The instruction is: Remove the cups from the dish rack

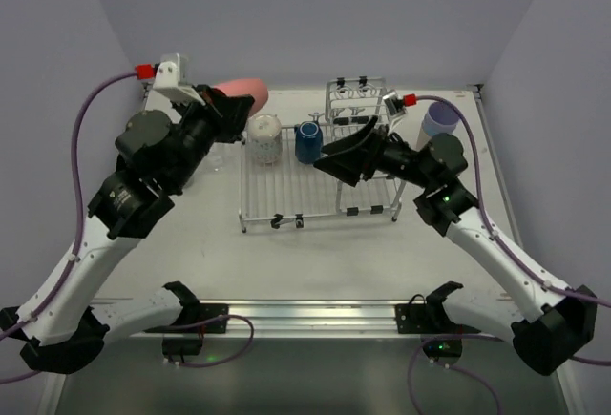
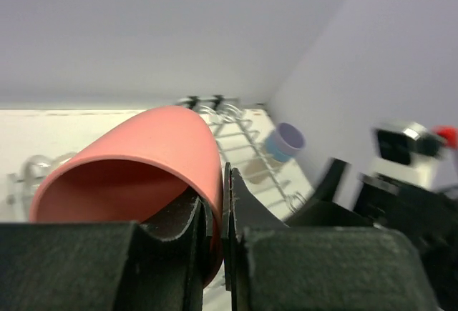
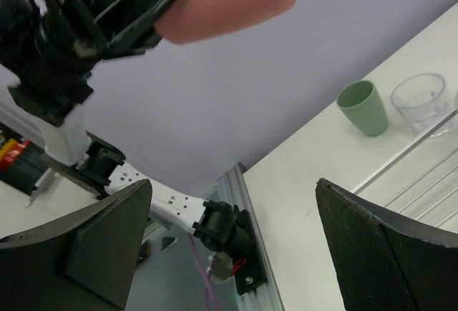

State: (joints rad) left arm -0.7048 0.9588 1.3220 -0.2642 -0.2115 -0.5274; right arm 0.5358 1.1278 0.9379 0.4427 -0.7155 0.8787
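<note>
My left gripper (image 1: pixel 232 107) is shut on the rim of a pink cup (image 1: pixel 242 93) and holds it on its side in the air, left of the dish rack (image 1: pixel 286 191). In the left wrist view one finger is inside the pink cup (image 2: pixel 143 157) and one outside, with the gripper (image 2: pixel 223 207) clamped on its wall. A speckled cream cup (image 1: pixel 264 139) and a dark blue cup (image 1: pixel 307 141) stand on the rack's flat grid. My right gripper (image 1: pixel 347 154) is open and empty above the rack, right of the dark blue cup. Its view (image 3: pixel 236 247) shows the pink cup (image 3: pixel 229 0) overhead.
A lavender cup (image 1: pixel 439 119) stands on the table right of the rack, also in the left wrist view (image 2: pixel 286 141). A pale green cup (image 3: pixel 363 107) and a clear cup (image 3: pixel 418 100) stand on the table left of the rack. The taller basket (image 1: pixel 358 98) is at the back right.
</note>
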